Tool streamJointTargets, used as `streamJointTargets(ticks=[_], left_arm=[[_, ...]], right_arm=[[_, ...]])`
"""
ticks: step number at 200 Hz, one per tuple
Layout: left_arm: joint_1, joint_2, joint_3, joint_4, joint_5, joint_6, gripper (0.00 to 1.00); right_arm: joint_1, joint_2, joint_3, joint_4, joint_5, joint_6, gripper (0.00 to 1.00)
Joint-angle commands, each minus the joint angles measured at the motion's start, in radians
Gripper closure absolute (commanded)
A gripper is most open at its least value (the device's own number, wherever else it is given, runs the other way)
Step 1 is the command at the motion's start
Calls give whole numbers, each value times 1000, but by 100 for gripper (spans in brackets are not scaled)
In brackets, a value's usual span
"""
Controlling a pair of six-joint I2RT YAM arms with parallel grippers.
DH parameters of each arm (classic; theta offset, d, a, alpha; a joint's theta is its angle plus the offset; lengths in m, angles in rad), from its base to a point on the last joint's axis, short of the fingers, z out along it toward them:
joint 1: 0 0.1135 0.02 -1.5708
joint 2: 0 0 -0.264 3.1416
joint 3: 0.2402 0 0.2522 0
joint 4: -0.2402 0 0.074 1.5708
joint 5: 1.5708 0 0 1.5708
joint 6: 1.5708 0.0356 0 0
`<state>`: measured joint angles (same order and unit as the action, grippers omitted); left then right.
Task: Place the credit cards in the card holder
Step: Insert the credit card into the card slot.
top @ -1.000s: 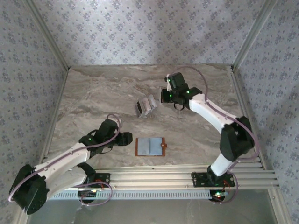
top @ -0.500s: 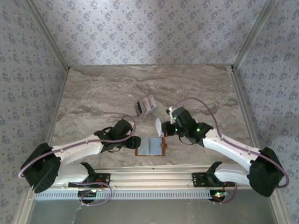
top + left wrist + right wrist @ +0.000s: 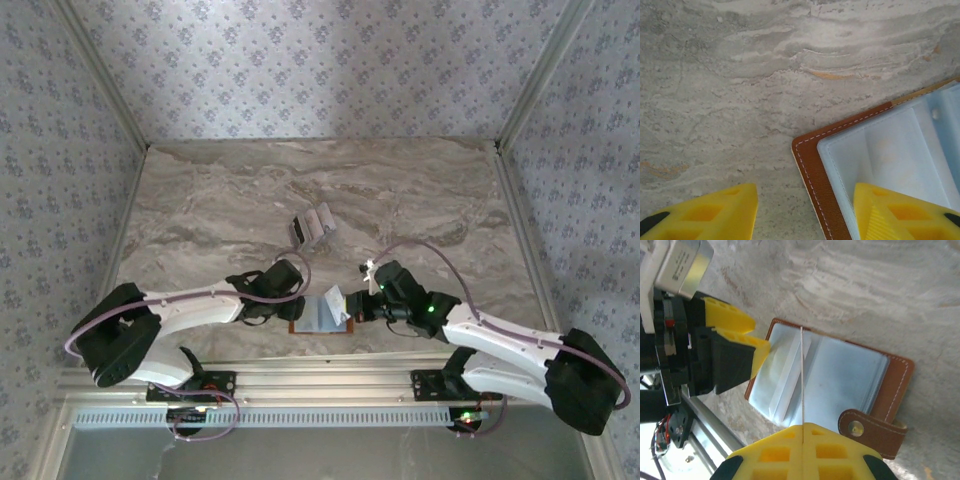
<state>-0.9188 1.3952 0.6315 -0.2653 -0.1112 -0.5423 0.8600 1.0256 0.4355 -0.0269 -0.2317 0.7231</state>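
Card holder (image 3: 322,313) lies open near the table's (image 3: 200,200) front edge. Right gripper (image 3: 802,432) pinches one credit card (image 3: 801,375) edge-on above its pockets. Left gripper (image 3: 805,215) stands open astride its corner. Insertion is in hand: the card's edge must next find a pocket mouth. Spare cards (image 3: 311,228) lie farther back.

We see two white arms, the left arm (image 3: 190,305) and the right arm (image 3: 500,335), with big black joints, thin purple cables (image 3: 412,243), little green lights (image 3: 432,308) and yellow fingers (image 3: 705,215).
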Motion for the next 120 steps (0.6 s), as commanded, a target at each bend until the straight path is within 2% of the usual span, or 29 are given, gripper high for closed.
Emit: streamJointTargets(ticks=[1, 46, 120], left_arm=[[-8, 9, 25, -26, -31, 4, 49], [-8, 5, 18, -25, -29, -4, 52], [-8, 2, 14, -31, -28, -8, 52]], right_arm=[[20, 8, -25, 72, -45, 47, 100], [35, 40, -42, 113, -66, 76, 100], [47, 189, -20, 178, -104, 99, 100]])
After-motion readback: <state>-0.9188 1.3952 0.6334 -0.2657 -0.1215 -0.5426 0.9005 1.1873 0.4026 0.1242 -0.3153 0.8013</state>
